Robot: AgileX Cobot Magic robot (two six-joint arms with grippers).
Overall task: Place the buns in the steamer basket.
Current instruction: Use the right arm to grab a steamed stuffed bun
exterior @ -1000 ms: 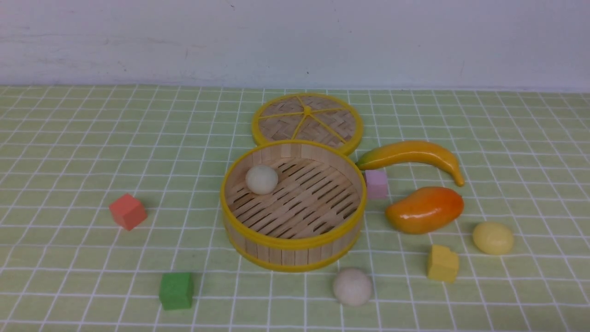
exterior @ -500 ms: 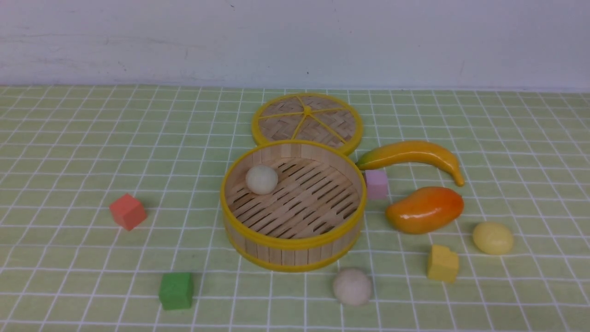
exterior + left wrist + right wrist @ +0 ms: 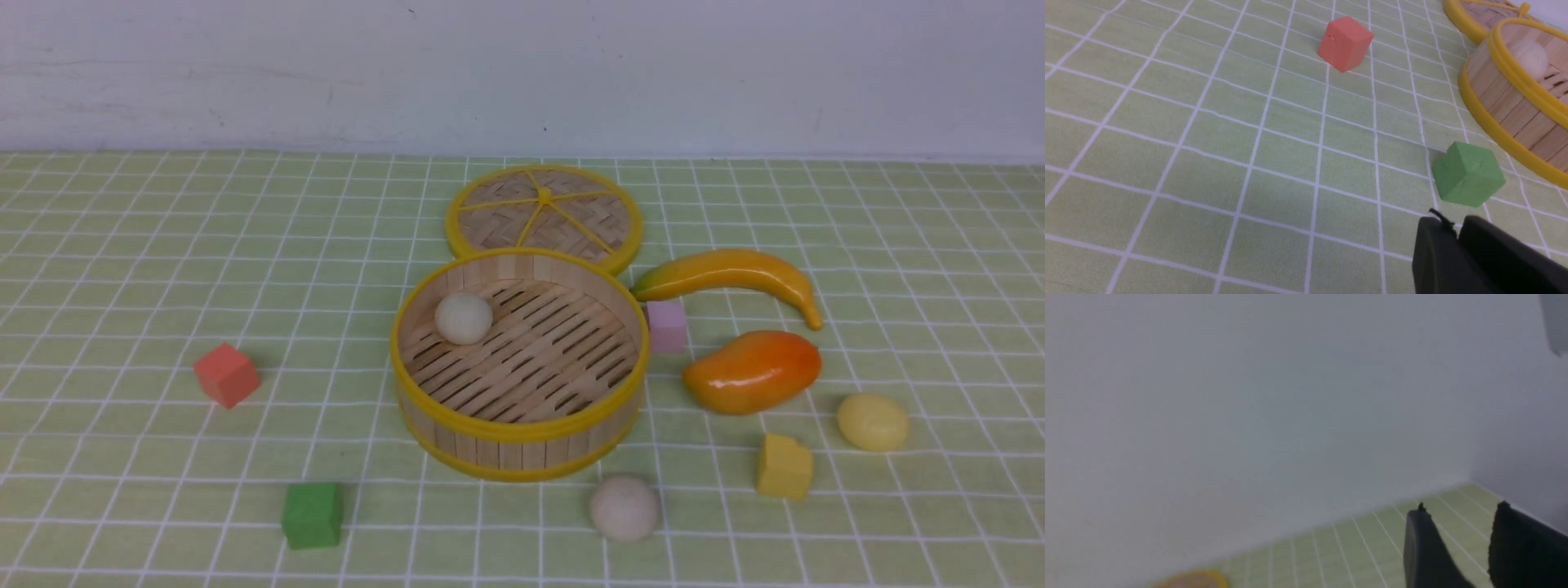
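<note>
In the steamer basket (image 3: pixel 522 431), one of three buns (image 3: pixel 464 318); left hand (image 3: pixel 1455 228) together, right hand (image 3: pixel 1461 512) apart.

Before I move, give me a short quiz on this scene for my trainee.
1. True or false: the steamer basket is empty.
2. What lies nearest the pale yellow bun: A red cube, B yellow cube, C green cube?
3. How many buns lie outside the basket?
Key: 1 false, an off-white bun lies inside; 2 B; 3 two, the pale yellow bun and the near bun.
</note>
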